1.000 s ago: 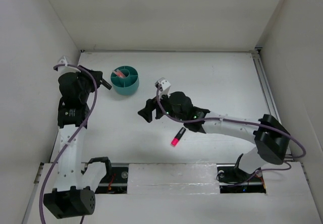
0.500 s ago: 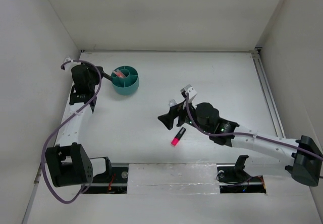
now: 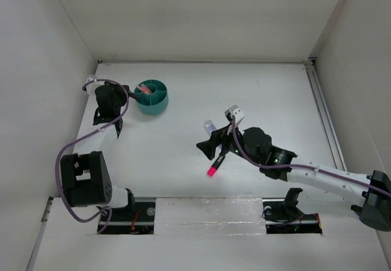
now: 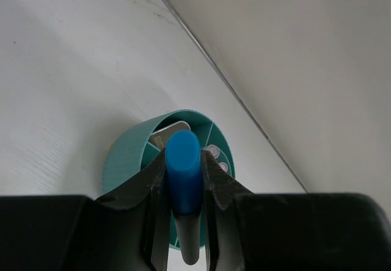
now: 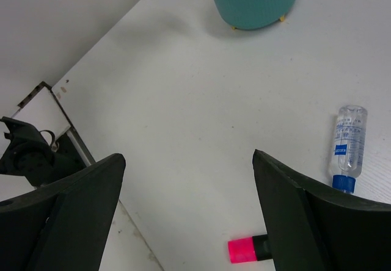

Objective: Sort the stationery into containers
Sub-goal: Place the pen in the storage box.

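Observation:
The teal tub [image 3: 153, 99] stands at the table's far left, with salmon-pink pens [image 3: 145, 90] in one compartment. My left gripper [image 3: 129, 93] reaches its left rim, shut on the blue-black marker [image 4: 183, 164]; in the left wrist view the marker's blue end hangs just above the tub [image 4: 129, 156], where pink pen ends [image 4: 215, 153] and a grey piece [image 4: 171, 130] show. My right gripper [image 3: 211, 149] hovers open at mid-table, holding nothing. The pink highlighter [image 5: 247, 249] with its black cap lies below it by the right finger. A clear-blue tube [image 5: 349, 141] lies further back.
White walls close in on the left, back and right. A metal rail [image 3: 324, 118] runs along the table's right side. The arm bases and a mounting rail [image 3: 208, 213] line the near edge, also seen in the right wrist view's lower left corner [image 5: 36, 149].
My left arm folded down and carried the marker to the tub's rim. My right gripper swung to the right, over the pink highlighter, and its jaws widened.

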Controlling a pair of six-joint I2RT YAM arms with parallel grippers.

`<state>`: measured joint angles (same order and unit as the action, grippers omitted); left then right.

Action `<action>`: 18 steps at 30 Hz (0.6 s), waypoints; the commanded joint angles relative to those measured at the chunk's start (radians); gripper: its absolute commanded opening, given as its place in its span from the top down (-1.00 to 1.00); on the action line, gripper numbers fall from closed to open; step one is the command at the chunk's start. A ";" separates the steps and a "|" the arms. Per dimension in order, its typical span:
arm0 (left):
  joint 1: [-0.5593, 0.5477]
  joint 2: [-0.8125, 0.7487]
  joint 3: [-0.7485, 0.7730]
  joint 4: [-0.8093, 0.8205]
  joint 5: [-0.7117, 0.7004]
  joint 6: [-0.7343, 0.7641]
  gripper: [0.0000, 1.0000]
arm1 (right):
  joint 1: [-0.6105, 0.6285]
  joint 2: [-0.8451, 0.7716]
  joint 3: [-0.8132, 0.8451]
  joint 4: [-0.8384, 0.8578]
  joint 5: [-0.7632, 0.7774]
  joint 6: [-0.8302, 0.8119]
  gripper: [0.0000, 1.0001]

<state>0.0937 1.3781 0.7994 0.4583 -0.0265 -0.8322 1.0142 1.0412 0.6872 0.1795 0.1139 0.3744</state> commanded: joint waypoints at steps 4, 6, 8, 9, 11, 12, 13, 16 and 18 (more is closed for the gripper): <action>0.006 0.030 -0.051 0.209 0.059 -0.002 1.00 | 0.003 0.005 0.002 0.012 0.017 0.006 -0.83; 0.006 0.039 -0.062 0.249 0.059 -0.002 1.00 | -0.006 0.017 0.014 0.012 0.006 0.006 -0.83; 0.006 0.061 -0.062 0.258 0.071 -0.002 1.00 | -0.006 0.026 0.023 0.012 -0.006 0.006 -0.83; 0.006 0.077 -0.062 0.267 0.071 -0.002 1.00 | -0.006 0.026 0.023 0.012 -0.006 -0.003 -0.83; 0.006 0.091 -0.062 0.276 0.085 -0.002 1.00 | -0.006 0.036 0.023 0.012 -0.006 -0.003 -0.83; 0.006 0.104 -0.062 0.289 0.085 -0.002 1.00 | -0.006 0.036 0.023 0.012 -0.006 -0.003 -0.83; 0.006 0.104 -0.062 0.298 0.085 -0.002 1.00 | -0.006 0.036 0.023 0.012 -0.006 -0.003 -0.83; 0.006 0.122 -0.072 0.312 0.071 0.007 1.00 | -0.006 0.036 0.023 0.012 -0.006 -0.003 -0.83; 0.006 0.122 -0.072 0.312 0.071 0.007 1.00 | -0.006 0.036 0.023 0.012 -0.006 -0.003 -0.83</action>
<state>0.0937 1.5055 0.7376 0.6884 0.0433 -0.8318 1.0138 1.0821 0.6872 0.1642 0.1150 0.3737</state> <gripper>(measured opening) 0.160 0.912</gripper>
